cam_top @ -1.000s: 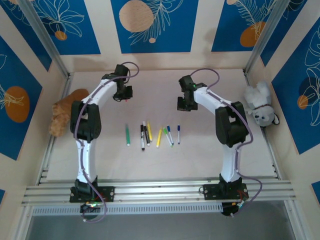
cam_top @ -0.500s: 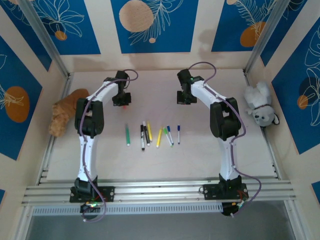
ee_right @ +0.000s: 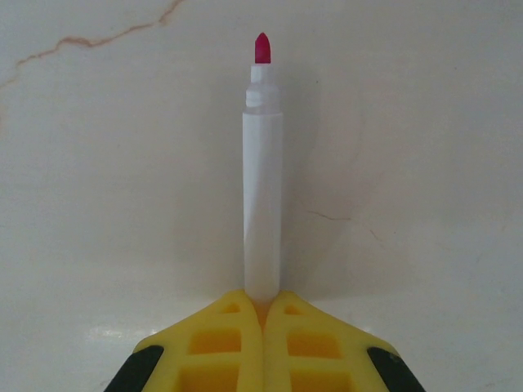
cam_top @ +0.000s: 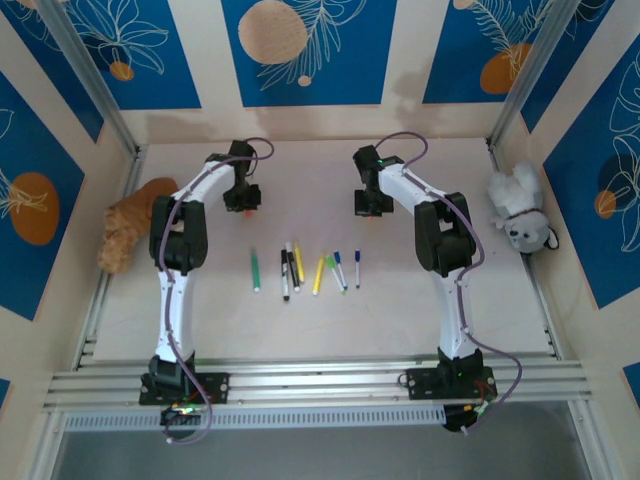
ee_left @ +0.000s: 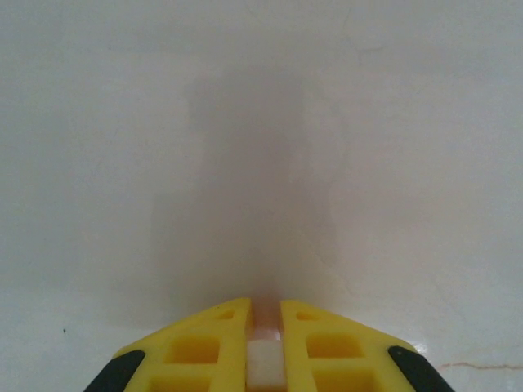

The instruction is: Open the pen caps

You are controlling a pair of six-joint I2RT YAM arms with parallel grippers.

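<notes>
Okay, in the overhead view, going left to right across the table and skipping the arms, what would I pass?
Orange plush → lone green pen → right yellow pen → far-right pen → white plush. The bunched pens in between are two black and a yellow before the right yellow pen, then a green and a blue after it.

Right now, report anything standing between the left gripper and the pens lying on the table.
Nothing visible does: just bare table lies between the left gripper and the row of pens.
</notes>
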